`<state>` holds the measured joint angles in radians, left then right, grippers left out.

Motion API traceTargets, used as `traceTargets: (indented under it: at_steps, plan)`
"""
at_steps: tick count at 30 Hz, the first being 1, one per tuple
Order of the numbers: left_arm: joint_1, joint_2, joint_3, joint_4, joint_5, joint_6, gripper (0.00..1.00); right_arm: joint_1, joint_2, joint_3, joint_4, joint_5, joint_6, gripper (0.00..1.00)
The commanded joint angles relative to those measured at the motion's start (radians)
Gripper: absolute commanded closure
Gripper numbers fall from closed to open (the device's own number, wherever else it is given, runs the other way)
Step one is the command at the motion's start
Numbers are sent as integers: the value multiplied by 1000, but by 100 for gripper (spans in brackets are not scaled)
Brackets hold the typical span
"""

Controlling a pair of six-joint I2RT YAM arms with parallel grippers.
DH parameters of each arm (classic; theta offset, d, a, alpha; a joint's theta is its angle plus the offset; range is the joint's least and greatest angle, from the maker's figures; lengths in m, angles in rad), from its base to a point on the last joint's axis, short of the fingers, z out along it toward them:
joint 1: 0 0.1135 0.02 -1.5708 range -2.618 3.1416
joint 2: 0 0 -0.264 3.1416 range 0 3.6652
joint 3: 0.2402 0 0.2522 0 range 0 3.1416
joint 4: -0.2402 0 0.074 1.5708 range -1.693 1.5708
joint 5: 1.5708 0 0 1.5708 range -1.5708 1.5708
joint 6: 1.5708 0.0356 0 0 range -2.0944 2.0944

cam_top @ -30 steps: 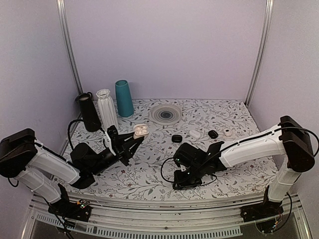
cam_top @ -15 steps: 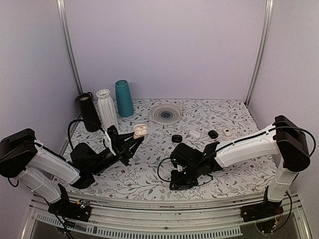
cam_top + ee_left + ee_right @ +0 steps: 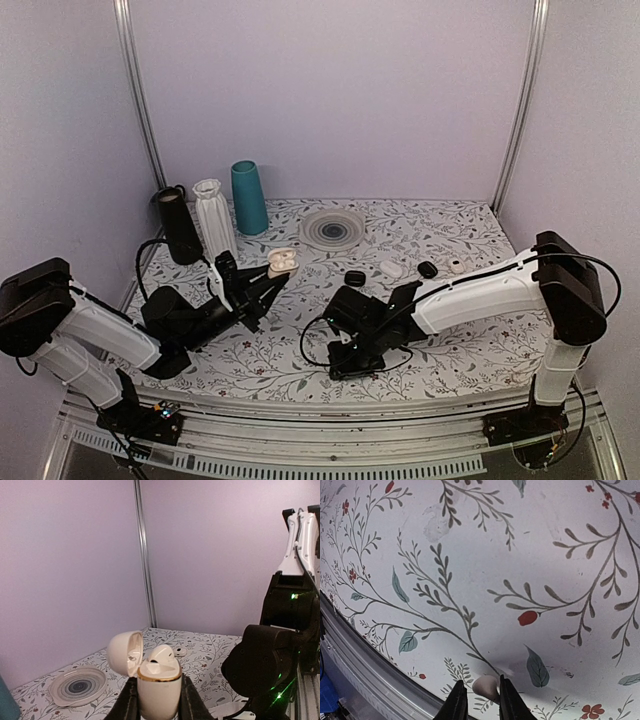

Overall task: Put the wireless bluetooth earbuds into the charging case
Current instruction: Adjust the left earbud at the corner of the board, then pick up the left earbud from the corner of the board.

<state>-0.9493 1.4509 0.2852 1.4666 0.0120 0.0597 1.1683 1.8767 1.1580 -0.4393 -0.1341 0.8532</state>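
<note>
The step in hand appears to be bringing the second earbud to the case; the left hand (image 3: pixel 158 705) is clamping the charging case (image 3: pixel 159 680) by its lower half, jaws pressed on its sides, holding it upright above the desk (image 3: pixel 280 355) with the lid hanging open; one earbud (image 3: pixel 161 654) is already sitting inside. The right hand (image 3: pixel 481 700) is pinching the other earbud (image 3: pixel 485 684) between nearly closed fingers, low over the desk near its front edge, well apart from the case. Next it is needing to lift, cross over and lower the bud into the free well. Counting: one case, two earbuds, three vases (image 3: pixel 214 218), one plate (image 3: pixel 332 228).
</note>
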Motion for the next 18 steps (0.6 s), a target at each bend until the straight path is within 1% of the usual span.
traceTargets:
  at_steps: [1, 5, 9, 15, 18]
  plan:
    - [11, -9, 19, 44, -6, 6, 100, 18, 21, 36, -76, 52, -33, 77]
    - [11, -8, 17, 43, -8, 8, 100, 38, 22, 43, -130, 122, -69, 75]
    - [12, 0, 25, 43, -4, 7, 100, 60, 35, 110, -171, 163, -112, 69]
    - [12, 7, 32, 43, -1, 6, 100, 76, 62, 161, -197, 177, -114, 68]
    - [12, 5, 31, 43, 0, 4, 100, 78, 74, 168, -237, 203, -100, 68]
